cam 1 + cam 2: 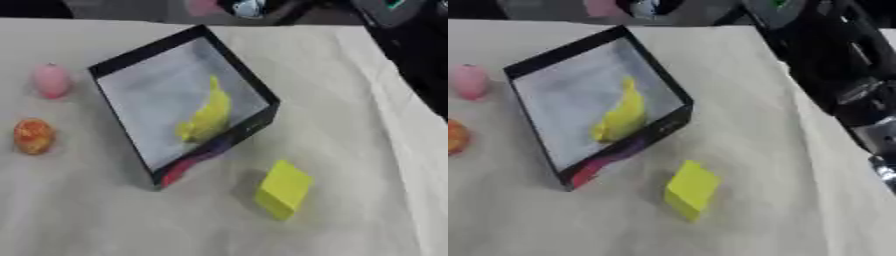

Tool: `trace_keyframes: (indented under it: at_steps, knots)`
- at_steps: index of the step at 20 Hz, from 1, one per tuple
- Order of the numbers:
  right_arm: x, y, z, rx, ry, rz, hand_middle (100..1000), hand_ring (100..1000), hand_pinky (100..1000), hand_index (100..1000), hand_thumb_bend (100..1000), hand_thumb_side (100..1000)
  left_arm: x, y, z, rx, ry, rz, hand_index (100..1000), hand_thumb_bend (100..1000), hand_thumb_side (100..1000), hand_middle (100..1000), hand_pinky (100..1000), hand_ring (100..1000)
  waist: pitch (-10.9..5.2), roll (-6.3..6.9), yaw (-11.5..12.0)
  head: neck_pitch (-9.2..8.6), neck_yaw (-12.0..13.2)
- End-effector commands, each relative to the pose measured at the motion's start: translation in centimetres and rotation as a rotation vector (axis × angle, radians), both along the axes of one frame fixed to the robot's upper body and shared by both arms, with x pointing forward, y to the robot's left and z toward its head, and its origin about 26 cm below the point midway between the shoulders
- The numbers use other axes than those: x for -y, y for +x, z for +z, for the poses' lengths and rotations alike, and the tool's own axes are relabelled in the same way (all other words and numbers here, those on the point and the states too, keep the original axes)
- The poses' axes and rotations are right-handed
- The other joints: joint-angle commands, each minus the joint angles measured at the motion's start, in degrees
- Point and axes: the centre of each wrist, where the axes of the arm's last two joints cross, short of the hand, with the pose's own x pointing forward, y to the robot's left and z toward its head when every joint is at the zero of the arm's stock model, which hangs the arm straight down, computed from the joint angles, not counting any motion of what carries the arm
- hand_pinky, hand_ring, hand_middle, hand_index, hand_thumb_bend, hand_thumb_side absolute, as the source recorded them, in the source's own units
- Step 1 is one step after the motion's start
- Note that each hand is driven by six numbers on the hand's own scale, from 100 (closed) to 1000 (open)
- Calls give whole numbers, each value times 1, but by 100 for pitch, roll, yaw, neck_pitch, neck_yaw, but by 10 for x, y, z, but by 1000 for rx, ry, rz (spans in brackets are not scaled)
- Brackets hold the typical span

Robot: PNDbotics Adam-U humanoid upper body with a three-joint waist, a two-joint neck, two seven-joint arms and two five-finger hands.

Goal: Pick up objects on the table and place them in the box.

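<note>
Overhead, a black-walled box [254, 85] with a pale grey floor was seen set askew on a table covered by a cream cloth [350, 100]. Inside it, a yellow banana-shaped object [208, 116] lay on the floor, close to the box's near right wall. A red and purple patch was noted on the outside of the box's near wall, toward its nearest corner.

Outside the box, three objects were left on the cloth. A yellow block [283, 189] stood just in front of the box, near its right corner but apart from it. A pink rounded object [51, 80] and an orange-red rounded object [34, 135] were placed well to the left of the box, the pink one farther back.

At the right edge, the robot's right arm [842, 65] was seen, black with silver parts, raised above the table's right side and holding a pink object at the top edge. Whether its fingers were spread or curled could not be told. No left hand was shown.
</note>
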Motion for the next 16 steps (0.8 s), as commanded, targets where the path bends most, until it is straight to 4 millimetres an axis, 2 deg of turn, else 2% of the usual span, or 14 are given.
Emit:
trace_keyframes:
  at_steps: [1,6,9,12,13,16]
  knots:
    - [-19,0,2,23,-42,43,342,399,710,536,100,200,0,2,10,24,31,-23,960,309,985,960,865,926,-141,-63,54,-103,-90]
    - [-41,8,-23,3,-114,66,340,412,712,531,100,224,6,4,12,19,44,-63,960,305,990,960,865,926,-79,-91,166,-168,-149]
    - [-46,12,-34,7,-176,69,351,436,706,530,127,302,7,5,11,9,56,-78,960,304,997,960,865,926,-46,-144,206,-176,-139]
    - [-47,15,-40,12,-249,62,364,478,715,537,141,334,7,5,9,-6,71,-83,960,303,1000,961,865,927,-28,-195,209,-168,-111]
    - [-48,16,-43,10,-272,58,376,546,739,548,165,366,7,5,8,-8,75,-82,960,302,1000,961,865,927,-20,-212,210,-166,-100]
    - [-50,17,-46,24,-345,52,391,590,754,560,190,393,6,5,9,-11,85,-81,960,302,1000,961,865,927,0,-256,217,-169,-78]
